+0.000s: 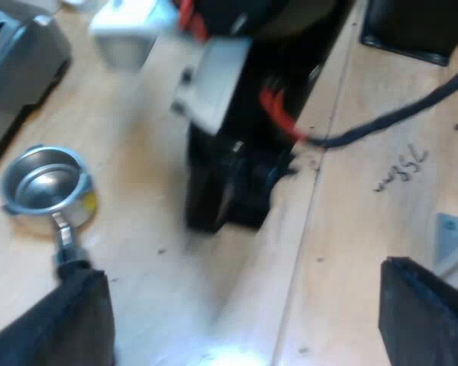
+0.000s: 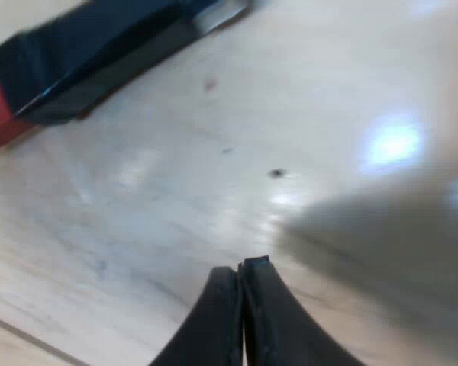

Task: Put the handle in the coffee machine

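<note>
Left gripper (image 1: 235, 268) agape beside empty metal holder (image 1: 44, 181)

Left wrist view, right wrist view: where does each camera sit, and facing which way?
Left wrist view: on the left arm, looking down at the table and metal holder; left gripper open, right arm beyond.
Right wrist view: on the right arm, looking down at the table; right gripper shut.
Shared: the table and the holder, whose red-ended handle lies near the right gripper.

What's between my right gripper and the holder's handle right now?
Only bare wooden tabletop, seen in the right wrist view; the right gripper, fingers shut, is apart from the dark, red-ended handle.
</note>
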